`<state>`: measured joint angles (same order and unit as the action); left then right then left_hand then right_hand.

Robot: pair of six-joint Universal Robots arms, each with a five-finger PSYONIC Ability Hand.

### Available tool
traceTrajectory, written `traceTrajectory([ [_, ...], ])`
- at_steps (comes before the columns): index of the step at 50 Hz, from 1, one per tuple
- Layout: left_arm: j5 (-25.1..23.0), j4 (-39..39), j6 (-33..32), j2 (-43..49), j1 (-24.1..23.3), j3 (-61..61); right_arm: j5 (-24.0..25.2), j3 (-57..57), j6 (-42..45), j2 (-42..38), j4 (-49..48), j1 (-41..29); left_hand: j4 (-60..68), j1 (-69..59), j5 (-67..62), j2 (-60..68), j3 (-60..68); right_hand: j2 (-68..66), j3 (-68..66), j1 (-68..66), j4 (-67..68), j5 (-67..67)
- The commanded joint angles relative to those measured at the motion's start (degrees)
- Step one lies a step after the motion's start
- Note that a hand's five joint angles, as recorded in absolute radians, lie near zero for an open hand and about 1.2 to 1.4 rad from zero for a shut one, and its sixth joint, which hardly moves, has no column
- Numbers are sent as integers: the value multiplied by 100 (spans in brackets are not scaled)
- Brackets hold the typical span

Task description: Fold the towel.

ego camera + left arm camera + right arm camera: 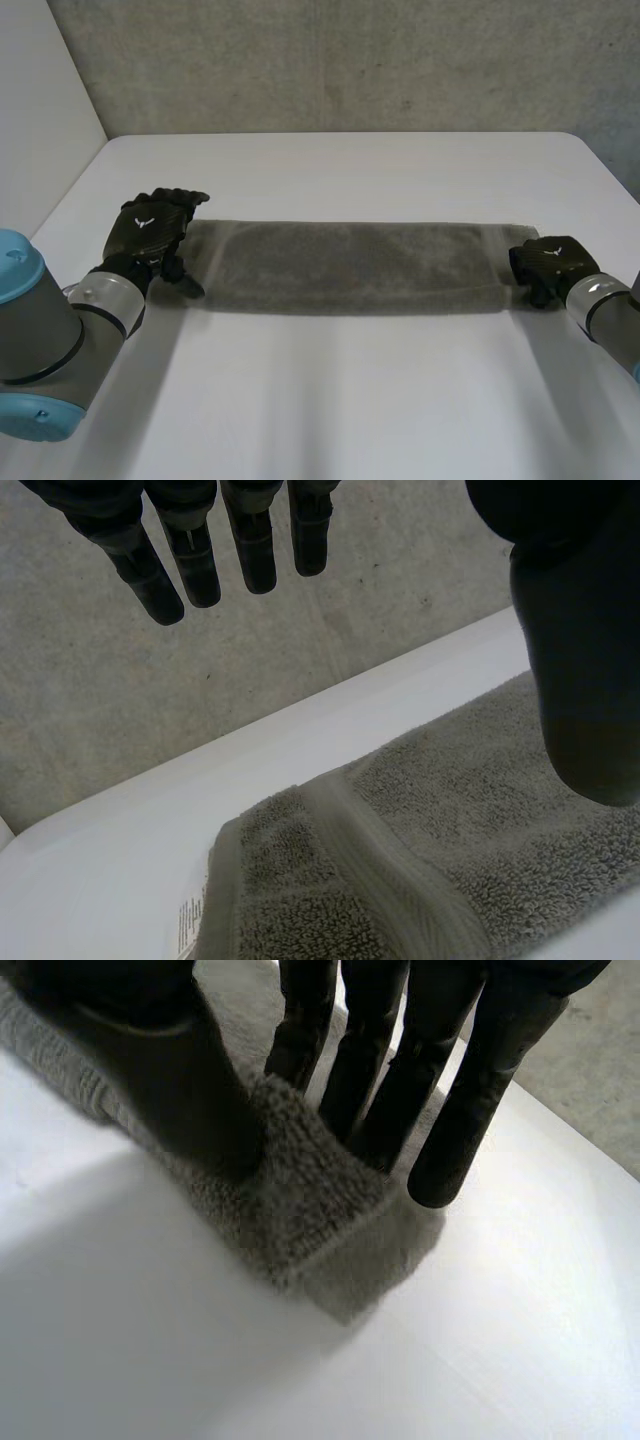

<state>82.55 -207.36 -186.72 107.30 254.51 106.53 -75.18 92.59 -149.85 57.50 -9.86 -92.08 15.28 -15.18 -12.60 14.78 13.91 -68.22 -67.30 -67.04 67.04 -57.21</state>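
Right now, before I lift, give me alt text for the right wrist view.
The right hand pinches one end of the grey towel between its thumb and fingers, close to a corner. The towel lies on a white table.

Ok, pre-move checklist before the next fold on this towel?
1. Right hand has its end of the towel: ok, thumb and fingers pinch it.
2. Left hand has the other end: not ok, fingers straight, nothing pinched.
3. Towel lies as a flat long strip: ok.
4. Towel fully on the table: ok, no overhang.
5. Right hand's pinch holds every layer: cannot tell.
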Motion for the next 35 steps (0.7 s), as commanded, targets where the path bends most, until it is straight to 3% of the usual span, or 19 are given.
traceTrajectory([
  [1, -2, -6, -14, 1, 2, 26, -487, -162, 105, -12, -60, 409, -507, 497, 1239, -456, -370, -1178, -1270, -1296, 1296, -1279],
  [6, 7, -120, -14, 1, -7, 35, -1006, -338, 297, 374, -200, 796, -507, 497, 1239, -456, -370, -1178, -1270, -1296, 1296, -1279],
  [10, 7, -164, -14, -8, 2, 61, -1034, -444, 615, 701, -165, 876, -507, 497, 1239, -456, -370, -1178, -1270, -1296, 1296, -1279],
  [13, 16, -199, -14, -16, 2, 70, -1008, -619, 755, 991, -139, 551, -507, 497, 1239, -456, -370, -1178, -1270, -1296, 1296, -1279],
  [15, 16, -217, -14, -43, 2, 79, -990, -960, 642, 1088, -69, -498, -507, 497, 1239, -456, -370, -1178, -1270, -1296, 1296, -1279],
  [18, 16, -234, -5, -43, 2, 96, -999, -1182, 571, 1061, -25, -1031, -507, 497, 1239, -456, -370, -1178, -1270, -1296, 1296, -1279],
  [23, 16, -243, -5, -43, 2, 105, -937, -1804, 465, 519, -34, -2767, -507, 497, 1239, -456, -370, -1178, -1270, -1296, 1296, -1279],
  [26, 16, -243, -5, -34, -7, 105, -946, -2052, 465, 261, -16, -3211, -507, 497, 1239, -456, -370, -1178, -1270, -1296, 1296, -1279],
  [28, 7, -243, -5, -34, -7, 105, -972, -2577, 474, -394, 63, -3884, -507, 497, 1239, -456, -370, -1178, -1270, -1296, 1296, -1279],
  [35, 7, -270, -31, -16, -24, 114, -981, -3369, 404, -1468, 475, -4441, -507, 497, 1239, -456, -370, -1100, -1192, -1219, 1219, -1202],
])
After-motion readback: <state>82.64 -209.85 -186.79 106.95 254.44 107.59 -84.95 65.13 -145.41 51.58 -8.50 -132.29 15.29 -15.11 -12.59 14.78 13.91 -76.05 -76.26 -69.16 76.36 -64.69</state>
